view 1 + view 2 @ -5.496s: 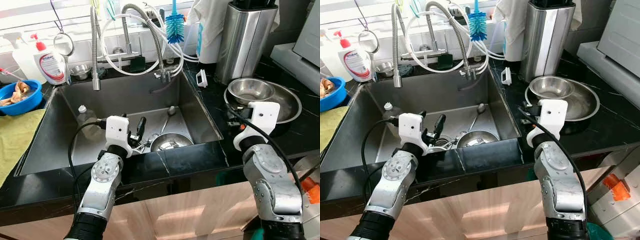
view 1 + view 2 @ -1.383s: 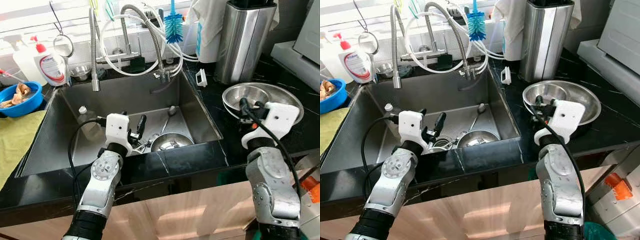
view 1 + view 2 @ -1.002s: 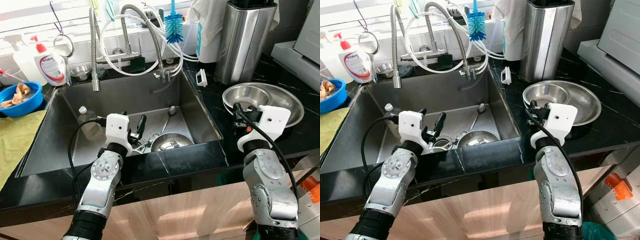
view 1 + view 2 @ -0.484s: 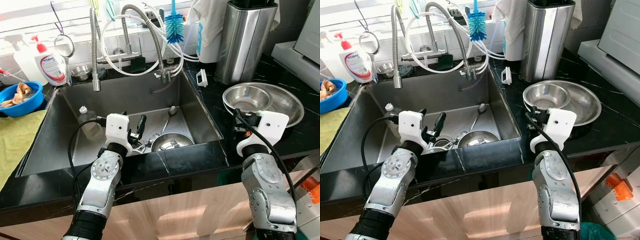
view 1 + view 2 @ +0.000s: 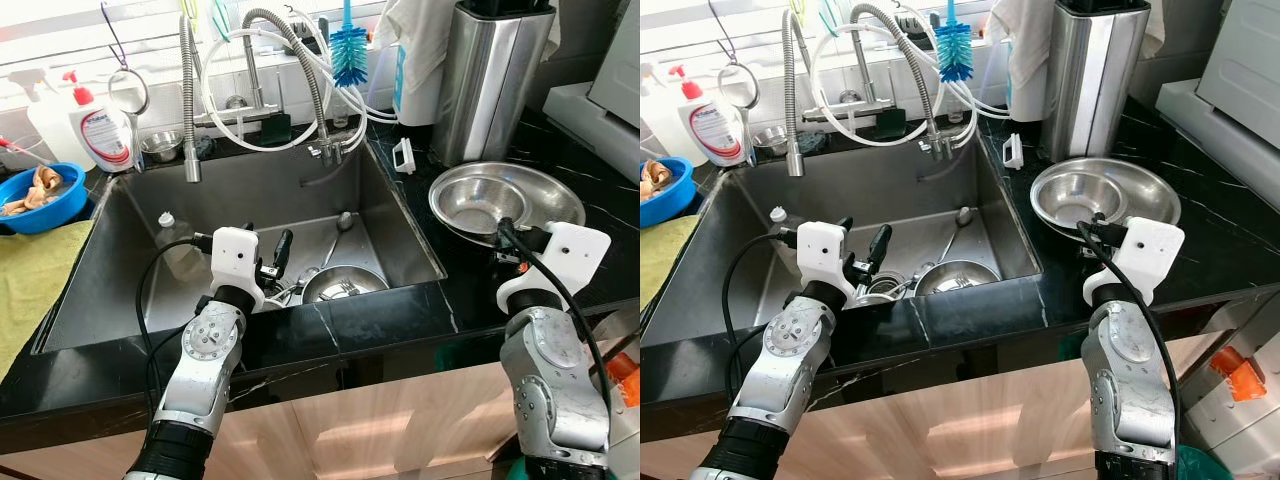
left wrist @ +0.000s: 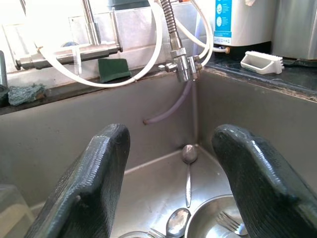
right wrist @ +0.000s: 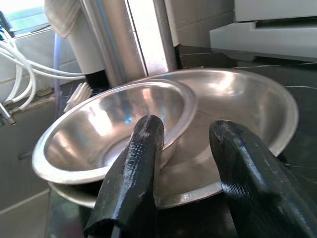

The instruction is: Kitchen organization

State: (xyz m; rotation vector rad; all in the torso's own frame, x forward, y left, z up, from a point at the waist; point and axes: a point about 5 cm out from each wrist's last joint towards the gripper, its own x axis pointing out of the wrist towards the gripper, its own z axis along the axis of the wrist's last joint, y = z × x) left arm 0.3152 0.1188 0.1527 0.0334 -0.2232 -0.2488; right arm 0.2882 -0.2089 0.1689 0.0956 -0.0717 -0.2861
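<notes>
Two stacked steel bowls (image 5: 505,198), a small one (image 7: 119,124) inside a wide one (image 7: 257,109), sit slightly tilted on the black counter right of the sink. My right gripper (image 7: 185,134) reaches over their near rim; its fingers (image 7: 136,173) stand a little apart around the bowls' edge, not holding it. From the head, that gripper (image 5: 508,245) is at the bowls' front rim. My left gripper (image 6: 168,163) hangs open over the sink's front part (image 5: 268,262), holding nothing. Below it lie another steel bowl (image 5: 343,283) with a fork and spoons (image 6: 188,158).
A tall steel canister (image 5: 490,80) stands behind the bowls. Faucet hoses (image 5: 300,90) and a blue brush (image 5: 350,50) hang over the sink (image 5: 120,290). A clear bottle (image 5: 165,230) lies in it. A blue bowl (image 5: 40,195), soap bottle (image 5: 105,125) and yellow cloth (image 5: 25,280) sit left.
The stacked bowls have shifted a little left and tilted. My right wrist has swung right and lower at their front rim. The left arm has not moved.
</notes>
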